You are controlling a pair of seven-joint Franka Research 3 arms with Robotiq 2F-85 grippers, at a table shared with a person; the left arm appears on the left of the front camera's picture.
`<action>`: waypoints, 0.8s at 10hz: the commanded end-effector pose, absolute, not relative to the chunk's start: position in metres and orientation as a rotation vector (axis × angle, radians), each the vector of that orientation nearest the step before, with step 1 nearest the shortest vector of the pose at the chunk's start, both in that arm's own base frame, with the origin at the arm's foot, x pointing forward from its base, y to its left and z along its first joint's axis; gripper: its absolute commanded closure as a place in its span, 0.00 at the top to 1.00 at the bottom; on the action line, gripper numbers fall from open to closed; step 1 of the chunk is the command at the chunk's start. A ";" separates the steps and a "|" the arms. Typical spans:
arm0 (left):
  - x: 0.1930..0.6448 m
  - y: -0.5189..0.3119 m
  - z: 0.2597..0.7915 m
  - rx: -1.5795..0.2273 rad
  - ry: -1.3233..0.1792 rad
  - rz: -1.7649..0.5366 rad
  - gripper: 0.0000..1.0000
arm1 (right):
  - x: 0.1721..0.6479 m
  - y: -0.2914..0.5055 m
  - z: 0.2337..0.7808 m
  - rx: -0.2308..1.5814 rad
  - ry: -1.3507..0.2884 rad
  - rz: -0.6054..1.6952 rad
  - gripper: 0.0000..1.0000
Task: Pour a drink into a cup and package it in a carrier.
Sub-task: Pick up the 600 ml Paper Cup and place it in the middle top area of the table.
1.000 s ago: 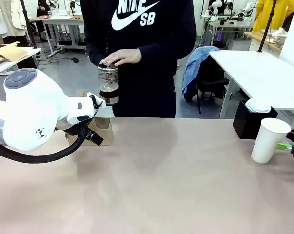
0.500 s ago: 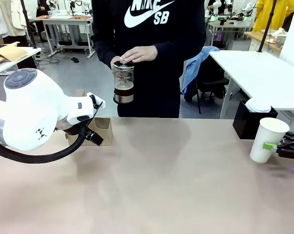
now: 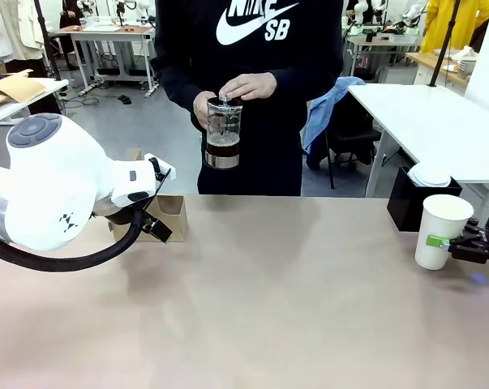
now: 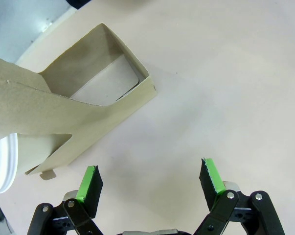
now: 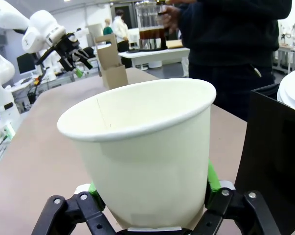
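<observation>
**Tabletop** (image 3: 268, 308): middle and near edge bare, giving an open lane from left to right.

**Far-left corner:** carrier (image 3: 173, 212), upright. The left arm (image 3: 49, 190) bulks in front of it (the left gripper (image 4: 149, 178), jaws wide, hangs over bare surface just beside the carrier).

**Right edge:** cup (image 3: 443, 223) clasped by the right gripper (image 5: 149, 191), with the black box (image 3: 406, 207) just behind, towards the far edge.

**Far edge, middle:** the person's hands (image 3: 248, 85) hold the jug (image 3: 223, 134), raised beyond the edge.
</observation>
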State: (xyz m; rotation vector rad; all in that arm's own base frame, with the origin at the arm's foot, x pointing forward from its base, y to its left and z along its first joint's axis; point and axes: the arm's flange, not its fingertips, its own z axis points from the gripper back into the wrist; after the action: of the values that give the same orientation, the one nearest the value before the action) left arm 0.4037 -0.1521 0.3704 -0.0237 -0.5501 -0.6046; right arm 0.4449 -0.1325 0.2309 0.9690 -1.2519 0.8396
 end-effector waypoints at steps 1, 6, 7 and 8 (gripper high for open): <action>0.404 -0.152 0.370 -0.025 -0.550 -0.604 1.00 | 0.444 -0.132 0.231 0.969 -1.250 0.837 0.80; 0.404 -0.152 0.370 -0.025 -0.550 -0.604 1.00 | 0.432 -0.120 0.269 0.967 -1.315 0.685 0.80; 0.404 -0.152 0.370 -0.025 -0.550 -0.604 1.00 | 0.430 -0.101 0.291 0.977 -1.307 0.672 0.80; 0.404 -0.152 0.370 -0.025 -0.550 -0.604 1.00 | 0.432 -0.079 0.306 0.969 -1.290 0.663 0.80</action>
State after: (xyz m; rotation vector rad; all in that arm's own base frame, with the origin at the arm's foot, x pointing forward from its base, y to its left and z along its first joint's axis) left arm 0.4037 -0.1522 0.3703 -0.0237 -0.5501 -0.6048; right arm 0.4336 -0.1096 0.2797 0.9943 -1.3038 0.7153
